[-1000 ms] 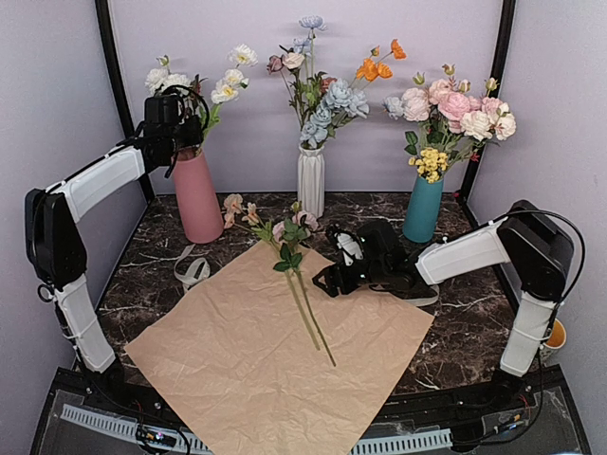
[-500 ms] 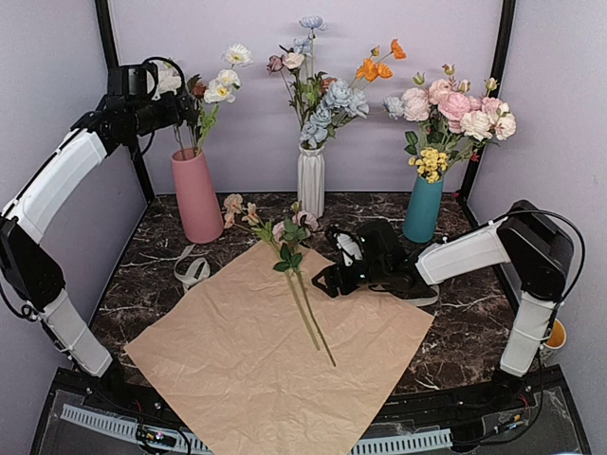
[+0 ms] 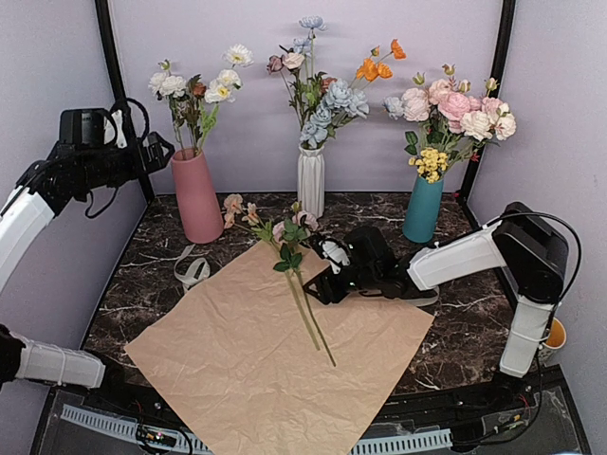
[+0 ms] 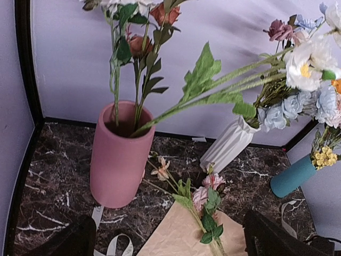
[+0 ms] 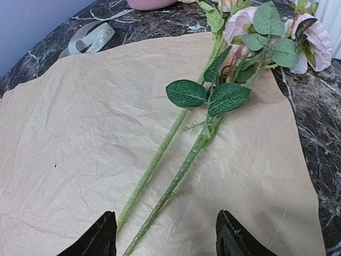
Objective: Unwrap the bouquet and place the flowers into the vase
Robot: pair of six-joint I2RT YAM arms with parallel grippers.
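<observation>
Kraft paper (image 3: 237,370) lies flat, unwrapped. Pink vase (image 3: 197,194), rear left, holds several flowers (image 3: 194,90). Two stems (image 5: 157,153) lie on the paper. My right gripper (image 5: 168,234) straddles them, jaws apart; pinching both comes next. My left gripper (image 4: 170,237) hangs spread, empty, near the vase.

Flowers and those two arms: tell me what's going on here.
The wrapping paper lies open and flat on the table, ribbon beside it. The pink vase already holds several flowers. Two more stems lie on the paper. The right gripper sits low at those stems, open, gripping nothing. The left gripper hangs open and empty near the vase.
</observation>
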